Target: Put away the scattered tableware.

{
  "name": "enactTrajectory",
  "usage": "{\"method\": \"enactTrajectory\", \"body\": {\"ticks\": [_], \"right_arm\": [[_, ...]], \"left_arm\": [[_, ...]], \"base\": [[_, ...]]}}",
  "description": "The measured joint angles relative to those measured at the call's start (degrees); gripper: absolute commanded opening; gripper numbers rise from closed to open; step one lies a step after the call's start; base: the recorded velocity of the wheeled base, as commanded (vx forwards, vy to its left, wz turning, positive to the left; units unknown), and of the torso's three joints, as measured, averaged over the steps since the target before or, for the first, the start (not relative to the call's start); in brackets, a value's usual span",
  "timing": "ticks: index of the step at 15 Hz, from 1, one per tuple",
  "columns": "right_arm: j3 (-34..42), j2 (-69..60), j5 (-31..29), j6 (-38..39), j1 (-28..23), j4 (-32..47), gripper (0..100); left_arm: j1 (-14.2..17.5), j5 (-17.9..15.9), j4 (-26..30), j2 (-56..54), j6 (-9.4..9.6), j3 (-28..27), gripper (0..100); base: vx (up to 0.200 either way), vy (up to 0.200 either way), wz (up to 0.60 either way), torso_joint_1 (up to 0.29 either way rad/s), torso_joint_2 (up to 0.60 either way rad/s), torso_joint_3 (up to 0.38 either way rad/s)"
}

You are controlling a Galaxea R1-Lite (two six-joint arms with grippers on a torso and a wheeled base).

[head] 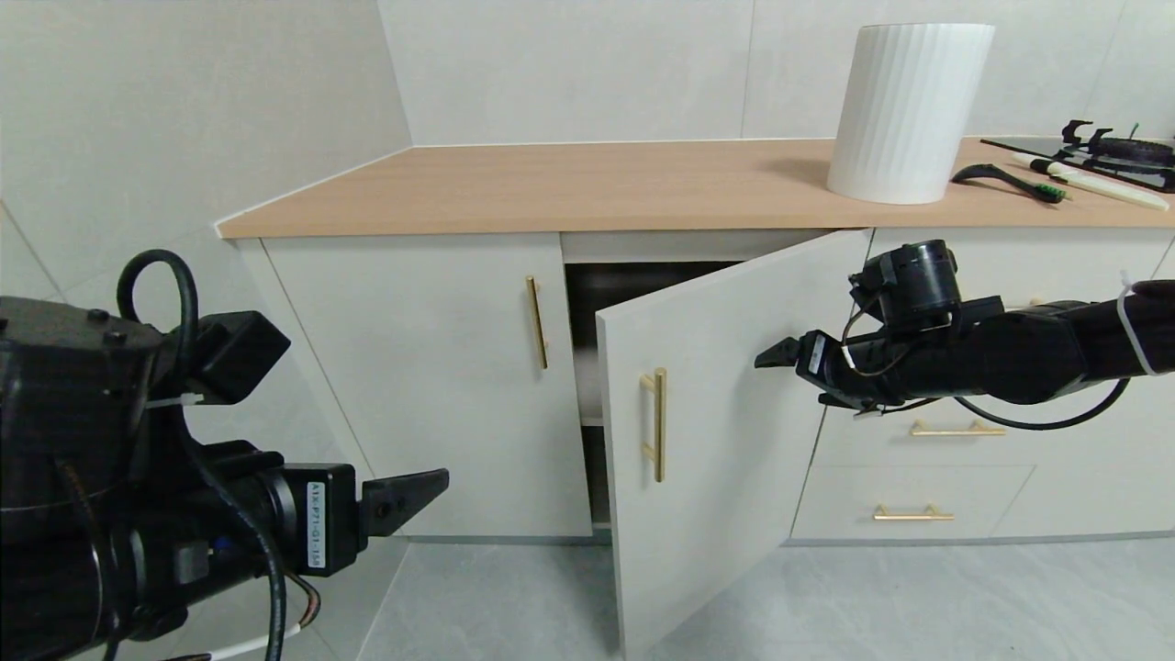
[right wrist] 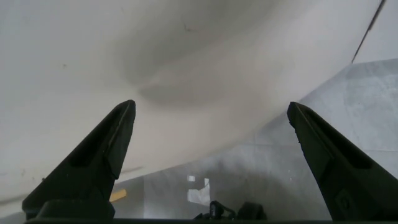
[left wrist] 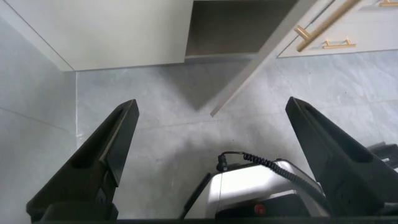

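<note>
A black utensil with a green tip (head: 1010,181) and a long white utensil (head: 1097,184) lie on the wooden countertop (head: 569,188) at the far right. Below the counter, a white cabinet door (head: 716,441) with a gold handle (head: 656,424) stands partly swung out, showing a dark cabinet interior (head: 624,294). My right gripper (head: 776,353) is open and close to the door's outer face (right wrist: 124,62), right of the handle, holding nothing. My left gripper (head: 422,491) hangs low at the left, open (left wrist: 211,102) and empty above the floor.
A tall white ribbed container (head: 904,110) stands on the counter beside the utensils. A black cooktop (head: 1111,151) is at the far right edge. Drawers with gold handles (head: 950,429) sit right of the open door. A shut door (head: 431,386) is on the left. Grey tiled floor (left wrist: 174,124) lies below.
</note>
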Motion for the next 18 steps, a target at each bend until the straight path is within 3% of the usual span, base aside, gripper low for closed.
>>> {"method": "enactTrajectory", "body": {"ticks": [12,16,18], "right_arm": [[0.1,0.0,-0.1,0.0,0.1,0.0,100],[0.1,0.0,-0.1,0.1,0.2,0.0,100],[0.1,0.1,-0.3,0.1,0.2,-0.1,100]], "left_arm": [[0.1,1.3,0.0,0.3,0.52,-0.1,100],[0.1,1.4,0.2,0.3,0.85,0.1,100],[0.1,1.5,0.1,0.4,0.8,0.1,100]], "base": [[0.0,0.0,0.0,0.0,0.0,0.0],[0.2,0.0,0.0,-0.002,0.0,0.004],[0.0,0.0,0.0,0.0,0.0,0.0]]}}
